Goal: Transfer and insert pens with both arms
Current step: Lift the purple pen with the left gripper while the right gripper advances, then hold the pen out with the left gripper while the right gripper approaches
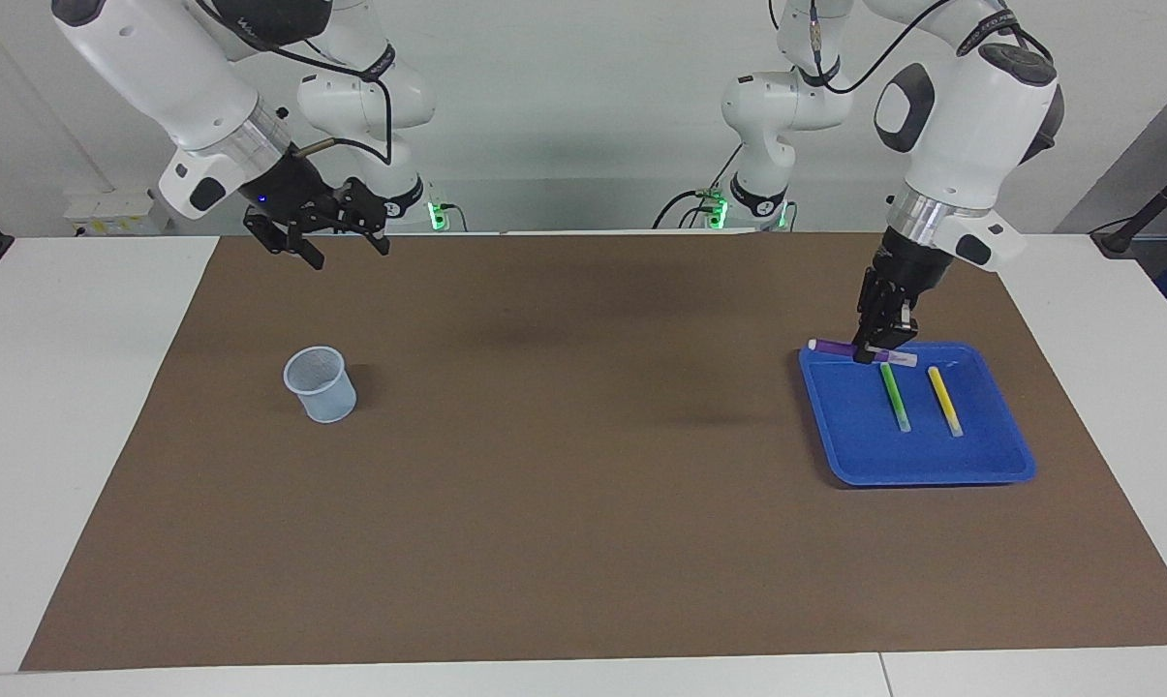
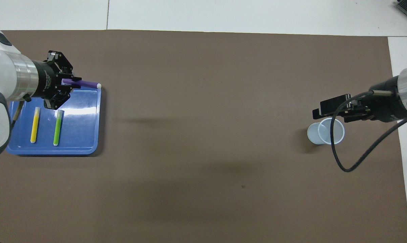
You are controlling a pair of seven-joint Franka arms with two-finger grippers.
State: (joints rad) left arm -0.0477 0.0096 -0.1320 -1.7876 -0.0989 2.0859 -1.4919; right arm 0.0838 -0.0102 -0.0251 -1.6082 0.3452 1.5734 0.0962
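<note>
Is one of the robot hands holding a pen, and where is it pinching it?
Yes. The left gripper holds the thin purple pen around its middle, level, over the blue plastic tray. The right gripper is open and holds nothing.

A white surface [image 1: 79, 407] carries a brown mat [image 1: 583, 503] that covers most of it. On the mat, a pale cup [image 1: 321, 384] stands below the right arm's jaws, and a blue tray [image 1: 990, 455] lies under the left arm's jaws.
</note>
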